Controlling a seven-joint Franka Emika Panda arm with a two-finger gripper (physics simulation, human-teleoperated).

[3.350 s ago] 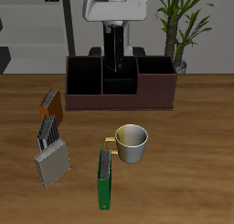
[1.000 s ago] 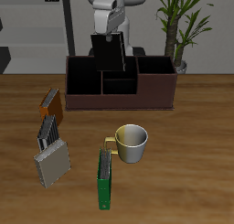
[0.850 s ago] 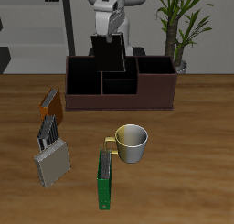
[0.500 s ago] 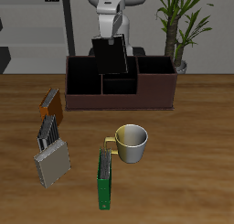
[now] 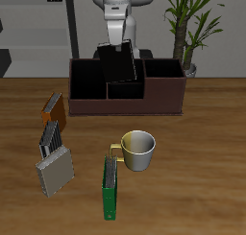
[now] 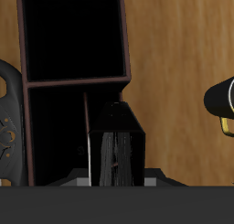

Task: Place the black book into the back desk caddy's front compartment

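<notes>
Wooden table, with the back desk caddy set across its far part; mug, green book and three more books are noted nearer the front edge. The black book is held tilted above the caddy's middle cells, pinched at its top by the gripper. Transport step judged nearly done: the book is to be squared upright over the front compartment, lowered between its walls, then released.

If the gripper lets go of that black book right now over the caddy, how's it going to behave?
The black book looks like a stiff hardcover, so it probably won't flop. It hangs tilted above the desk caddy, so it may catch a partition or land leaning. It's thin, so standing on edge it would likely tip against a wall. The gripper grips only its top edge.
</notes>
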